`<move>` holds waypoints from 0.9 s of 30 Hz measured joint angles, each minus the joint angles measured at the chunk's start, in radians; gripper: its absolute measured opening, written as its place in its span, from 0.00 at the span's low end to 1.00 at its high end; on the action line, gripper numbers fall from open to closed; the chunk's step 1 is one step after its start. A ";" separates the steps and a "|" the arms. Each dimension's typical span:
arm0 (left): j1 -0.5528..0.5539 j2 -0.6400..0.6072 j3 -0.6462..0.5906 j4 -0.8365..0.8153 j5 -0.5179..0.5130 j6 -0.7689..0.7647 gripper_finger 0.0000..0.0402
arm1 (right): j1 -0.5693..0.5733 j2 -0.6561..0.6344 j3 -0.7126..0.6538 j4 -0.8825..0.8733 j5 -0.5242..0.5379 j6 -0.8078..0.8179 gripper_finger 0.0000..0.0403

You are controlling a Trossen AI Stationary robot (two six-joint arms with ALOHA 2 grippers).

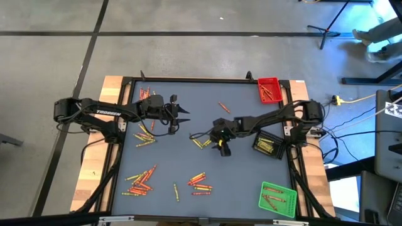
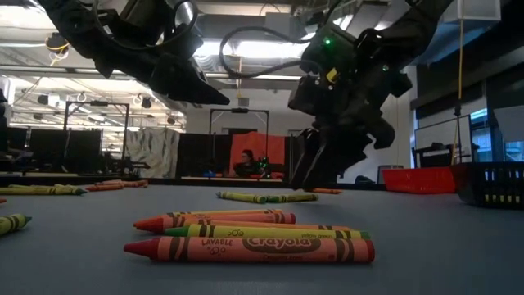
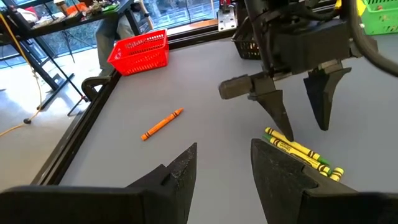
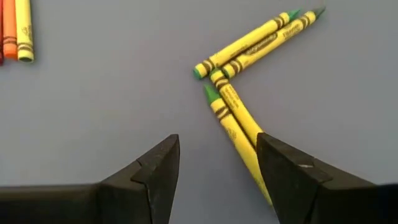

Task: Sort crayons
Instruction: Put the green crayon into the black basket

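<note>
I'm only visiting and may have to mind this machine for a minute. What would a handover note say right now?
Left hand: open, empty, raised over the mat.
Right hand: open, empty, low over the yellow-green crayons mid-table.
Crayons: most lie loose in clusters on the grey mat.
Done: some already in the red tray, green tray and black tray.
Left: pick up and sort the rest.

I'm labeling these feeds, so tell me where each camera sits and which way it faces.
High: overhead, straight down on the table; both arms.
Low: tabletop height, looking across crayons; both arms overhead.
Left wrist: on left arm, facing the right claw; own fingers below.
Right wrist: looks down past open right fingers.
Both wrist views share the yellow-green crayons.
</note>
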 joint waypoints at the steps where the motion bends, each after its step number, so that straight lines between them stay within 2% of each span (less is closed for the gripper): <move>1: 0.000 0.000 0.000 0.000 0.000 0.000 0.34 | 0.000 0.003 0.000 -0.001 0.000 -0.001 0.52; 14: 0.000 0.000 0.000 0.003 0.000 0.000 0.34 | 0.000 0.049 0.001 0.007 0.007 -0.010 0.50; 23: 0.000 0.000 0.000 0.003 0.000 0.000 0.34 | 0.002 0.061 0.004 -0.001 0.026 -0.025 0.20; 27: 0.000 0.000 0.000 0.003 0.000 0.000 0.34 | 0.002 0.061 0.004 -0.005 0.031 -0.025 0.11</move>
